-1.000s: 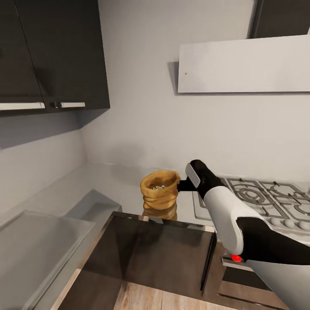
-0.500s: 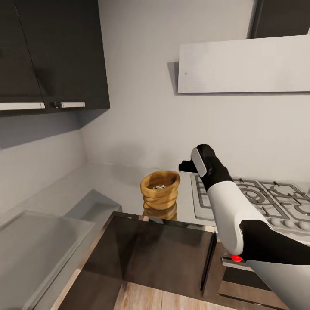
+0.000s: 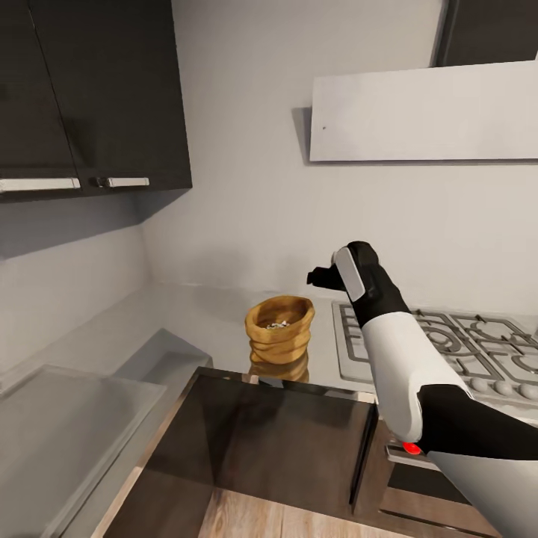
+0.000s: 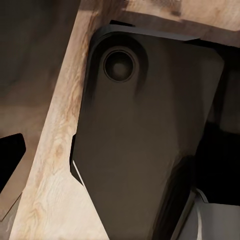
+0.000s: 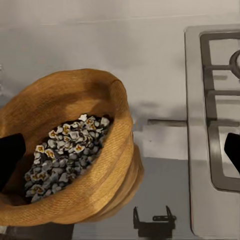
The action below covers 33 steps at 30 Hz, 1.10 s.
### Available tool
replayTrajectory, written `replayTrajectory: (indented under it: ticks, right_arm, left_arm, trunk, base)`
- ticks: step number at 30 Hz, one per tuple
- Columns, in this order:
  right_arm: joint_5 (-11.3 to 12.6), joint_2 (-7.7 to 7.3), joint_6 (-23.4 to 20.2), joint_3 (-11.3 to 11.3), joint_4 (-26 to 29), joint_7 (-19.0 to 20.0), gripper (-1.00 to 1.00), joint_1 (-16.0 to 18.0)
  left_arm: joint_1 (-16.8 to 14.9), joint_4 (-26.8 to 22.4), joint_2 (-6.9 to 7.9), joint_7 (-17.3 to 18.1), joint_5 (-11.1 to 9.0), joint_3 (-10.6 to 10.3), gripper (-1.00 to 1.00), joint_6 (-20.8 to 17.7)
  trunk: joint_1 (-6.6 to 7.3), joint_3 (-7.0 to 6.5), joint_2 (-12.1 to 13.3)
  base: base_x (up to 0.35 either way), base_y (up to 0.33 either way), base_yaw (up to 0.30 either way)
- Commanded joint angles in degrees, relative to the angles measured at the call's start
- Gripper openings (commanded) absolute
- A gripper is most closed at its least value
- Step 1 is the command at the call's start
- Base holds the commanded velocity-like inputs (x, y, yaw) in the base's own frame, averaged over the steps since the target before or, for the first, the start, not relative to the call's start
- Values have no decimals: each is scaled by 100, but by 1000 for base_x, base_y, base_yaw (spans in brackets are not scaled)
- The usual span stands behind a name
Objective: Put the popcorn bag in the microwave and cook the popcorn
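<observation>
The popcorn bag (image 3: 279, 336) is a squat orange-tan sack standing upright on the grey countertop (image 3: 202, 317), just left of the hob. Its mouth is open, with pale popcorn (image 3: 279, 324) kernels inside. My right gripper (image 3: 318, 277) hangs in the air above the bag's right side, not touching it. In the right wrist view the bag (image 5: 107, 197) and its heap of popcorn (image 5: 67, 147) lie left of centre below the right gripper (image 5: 121, 152), which is open; one dark fingertip (image 5: 10, 157) shows at each edge. The left wrist view looks down at the robot's dark base (image 4: 140, 140). The microwave is out of view.
A steel gas hob (image 3: 448, 347) with grates lies right of the bag. A white flat hood (image 3: 426, 112) hangs above it. Dark wall cabinets (image 3: 97, 90) fill the upper left. A dark glossy cabinet block (image 3: 276, 441) stands in front, over wooden floor (image 4: 45, 190).
My right gripper has risen from beside the bag's rim to a spot above the bag's right side. The bag has stayed in place.
</observation>
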State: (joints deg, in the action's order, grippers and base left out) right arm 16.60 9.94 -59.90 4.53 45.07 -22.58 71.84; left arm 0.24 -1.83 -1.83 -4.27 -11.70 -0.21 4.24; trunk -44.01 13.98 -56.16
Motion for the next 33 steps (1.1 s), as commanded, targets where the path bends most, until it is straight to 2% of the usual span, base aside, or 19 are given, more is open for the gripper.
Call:
replayTrajectory:
  ticks: [1, 11, 16, 18, 29, 33]
  right_arm:
    - [60, 6, -10, 15, -6, -60, 100, 5]
    - [15, 6, -10, 27, -76, -81, 100, 5]
    - [-23, 6, -10, 15, -1239, -105, 100, 5]
    - [-21, 6, -10, 13, -1398, -103, 100, 5]
    - [1, 6, -10, 13, -1475, -94, 100, 5]
    - [1, 6, -10, 13, -1475, -90, 100, 5]
  left_arm:
    - [3, -11, -3, -13, -34, -6, 100, 7]
    - [3, -11, -2, -13, -34, -6, 100, 7]
    - [3, -11, -2, -13, -34, -6, 100, 7]
    - [3, -13, -2, -13, -34, -6, 100, 7]
    - [3, -19, -2, -13, -34, -6, 100, 7]
    - [3, -16, -2, -13, -34, -6, 100, 7]
  trunk:
    - [-1, 7, -5]
    - [-1, 7, -5]
    - [-1, 7, -5]
    - [-1, 7, -5]
    - [-1, 7, -5]
    - [-1, 7, -5]
  base:
    - [0, 252, 0]
    - [0, 84, 0]
    - [0, 0, 0]
    - [0, 0, 0]
    - [2, 0, 0]
    - [173, 0, 0]
